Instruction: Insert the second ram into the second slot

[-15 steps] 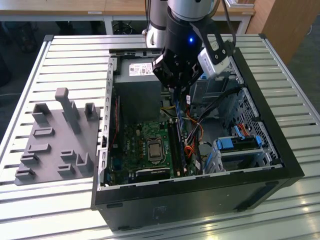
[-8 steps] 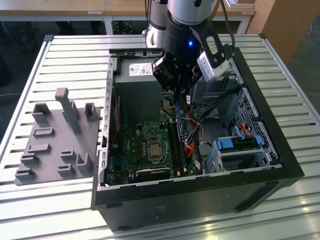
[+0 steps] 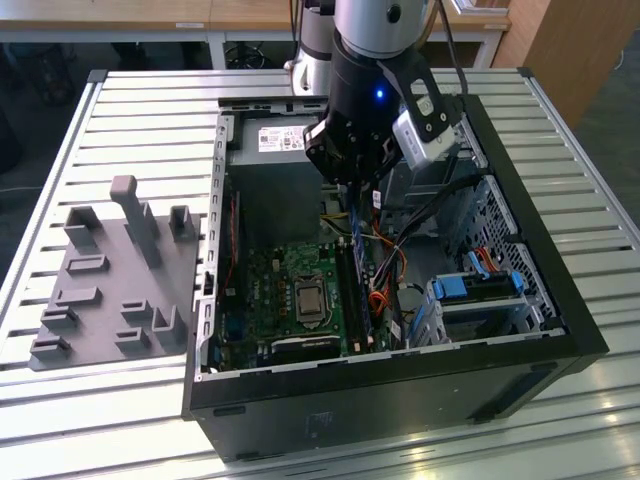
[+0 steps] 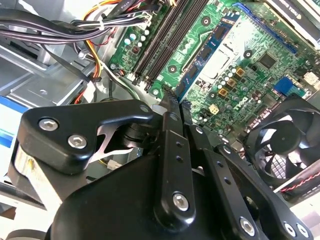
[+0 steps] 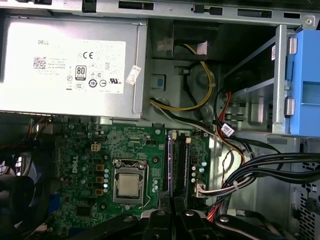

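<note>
My gripper (image 3: 352,188) hangs inside the open computer case (image 3: 560,300), over the motherboard (image 3: 270,290). Its black fingers (image 4: 169,107) are shut on the second ram (image 4: 207,47), a thin blue stick with dark chips. The stick runs lengthwise along the black memory slots (image 5: 186,165). In the first wrist view the second ram (image 5: 169,165) appears edge-on, right beside those slots, with my gripper (image 5: 173,207) straddling it. In the exterior view the second ram (image 3: 362,262) is a narrow blue line below the wrist. Whether it sits in a slot I cannot tell.
The power supply (image 5: 70,60) fills the case's far left corner. The processor socket (image 5: 129,182) lies beside the slots and a fan (image 4: 280,145) is close by. Black and coloured cables (image 5: 260,170) cross near the blue drive bay (image 3: 475,285). A grey fixture plate (image 3: 110,280) lies on the slatted table.
</note>
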